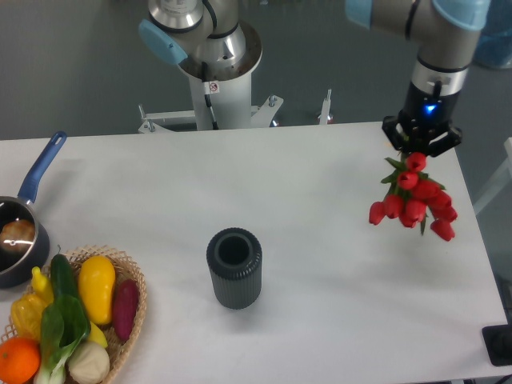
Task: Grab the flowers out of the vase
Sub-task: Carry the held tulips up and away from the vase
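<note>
Bench (320,264): white top, carrying everything below except the bunch. The arm comes down over its far right corner.

Claw (422,147): pointing straight down, clenched on the upper end of the tulip bunch. The fingers meet right at the top of the bunch, and the stems run up between them, mostly hidden.

Tulip bunch (416,200): hangs directly beneath the claw, clear of the bench surface as far as the view shows. Long axis runs from the claw downward and slightly to the right in the picture. The red buds point down and away from the claw; a few green leaves show near the grip. One bud splays out to the left of the cluster.

Vase (234,268): dark grey, ribbed, upright, mouth open and empty. It stands well apart from the claw, below and far to the left of it in the picture, near the middle of the bench.

Judgement: the flowers are out of the vase and held, so the pick itself looks done. Any further carry depends on the grip at the stem end holding, since the whole weight of the bunch dangles below it.

Basket of vegetables (72,320) and blue-handled saucepan (20,232): far left of the claw, not involved.
</note>
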Action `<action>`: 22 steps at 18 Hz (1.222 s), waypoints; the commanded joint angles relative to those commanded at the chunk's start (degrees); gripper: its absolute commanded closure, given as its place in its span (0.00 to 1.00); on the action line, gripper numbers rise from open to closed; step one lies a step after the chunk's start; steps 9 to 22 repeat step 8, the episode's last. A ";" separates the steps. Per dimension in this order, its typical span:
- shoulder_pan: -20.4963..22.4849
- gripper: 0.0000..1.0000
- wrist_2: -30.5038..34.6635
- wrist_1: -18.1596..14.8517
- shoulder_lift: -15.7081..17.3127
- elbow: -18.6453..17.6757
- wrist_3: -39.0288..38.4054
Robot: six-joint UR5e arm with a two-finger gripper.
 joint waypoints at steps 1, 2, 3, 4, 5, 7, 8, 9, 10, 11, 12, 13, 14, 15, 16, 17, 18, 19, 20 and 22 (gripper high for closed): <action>-0.18 1.00 0.53 -0.62 -0.53 0.89 2.36; -0.36 1.00 1.06 -0.98 -0.80 1.76 5.00; -0.79 1.00 1.15 -1.07 -0.97 2.47 6.16; -1.49 1.00 1.24 -1.07 -1.24 2.56 6.25; -1.67 1.00 1.24 -1.07 -1.33 2.83 6.26; -1.85 1.00 1.32 -1.16 -1.94 3.88 6.34; -1.94 1.00 1.41 -1.16 -1.94 3.88 6.43; -1.94 1.00 1.41 -1.16 -1.94 3.88 6.43; -1.94 1.00 1.41 -1.16 -1.94 3.88 6.43; -1.94 1.00 1.41 -1.16 -1.94 3.88 6.43; -1.94 1.00 1.41 -1.16 -1.94 3.88 6.43; -1.94 1.00 1.41 -1.16 -1.94 3.88 6.43; -1.94 1.00 1.41 -1.16 -1.94 3.88 6.43; -1.94 1.00 1.41 -1.16 -1.94 3.88 6.43; -1.94 1.00 1.41 -1.16 -1.94 3.88 6.43; -1.94 1.00 1.41 -1.16 -1.94 3.88 6.43; -1.94 1.00 1.41 -1.16 -1.94 3.88 6.43; -1.94 1.00 1.41 -1.16 -1.94 3.88 6.43; -1.94 1.00 1.41 -1.16 -1.94 3.88 6.43; -1.94 1.00 1.41 -1.16 -1.94 3.88 6.43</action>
